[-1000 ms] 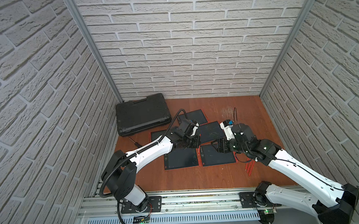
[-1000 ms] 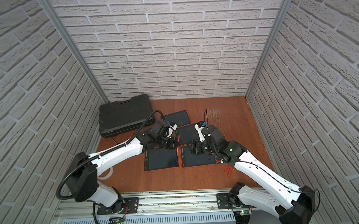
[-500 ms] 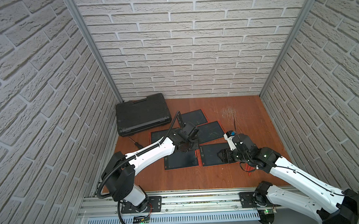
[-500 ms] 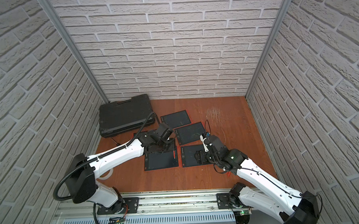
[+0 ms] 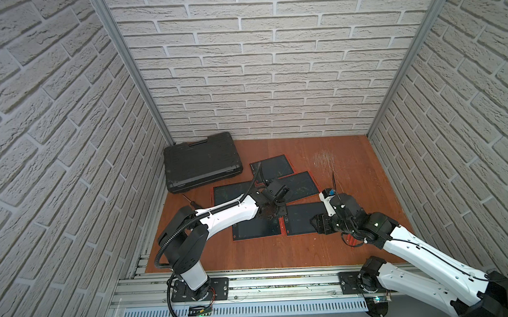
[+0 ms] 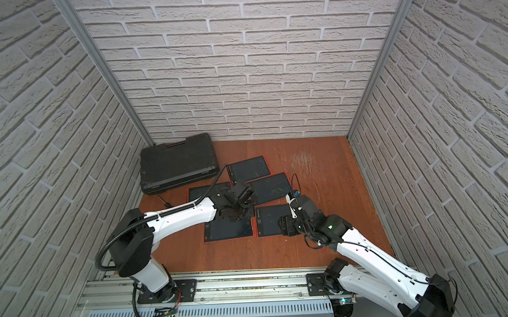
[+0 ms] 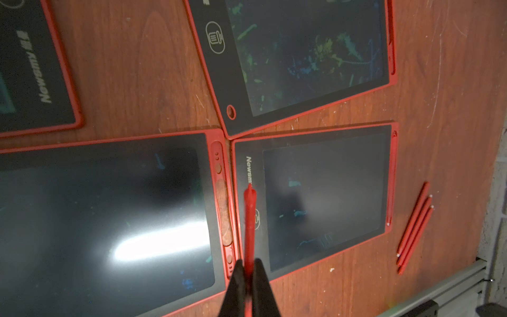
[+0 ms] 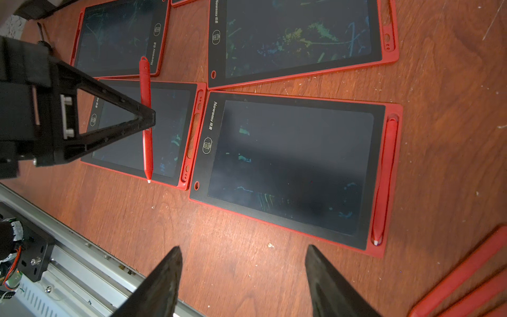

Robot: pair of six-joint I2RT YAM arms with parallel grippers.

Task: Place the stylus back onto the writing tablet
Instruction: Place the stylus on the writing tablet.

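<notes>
- Rail [image 5: 268,283] is running across the front edge.
- Just past it, right gripper [image 8: 243,248] is hovering over bare table [image 8: 247,219], short of the near-right tablet [image 8: 290,164]. Jaws are standing spread, gripping nothing.
- Near that tablet's groove edge, three spare styluses [image 7: 414,227] are lying together on the wood.
- The near-right tablet is lying flat, with a docked stylus [image 8: 384,178] sitting in its groove.
- Just beside it, near-left tablet [image 8: 170,131] is lying flat too. Its side groove [image 7: 223,208] is showing empty.
- Above that pair, left gripper [image 7: 248,267] is pinching the stylus [image 7: 249,225] at about mid-length, jaws pressed onto it.
- The stylus is hanging raised off the screens, close to where the two near tablets meet. It is running roughly along the grooves, white tip pointing toward the rail.
- Wrist views are disagreeing on which tablet it is over, so cannot tell.
- Behind, three far tablets [image 5: 300,186] are lying fanned out, partly hidden by the left arm [image 5: 229,214].
- Farthest back, black case [image 5: 200,162] is sitting closed in the left corner by the brick wall [image 5: 272,74].
</notes>
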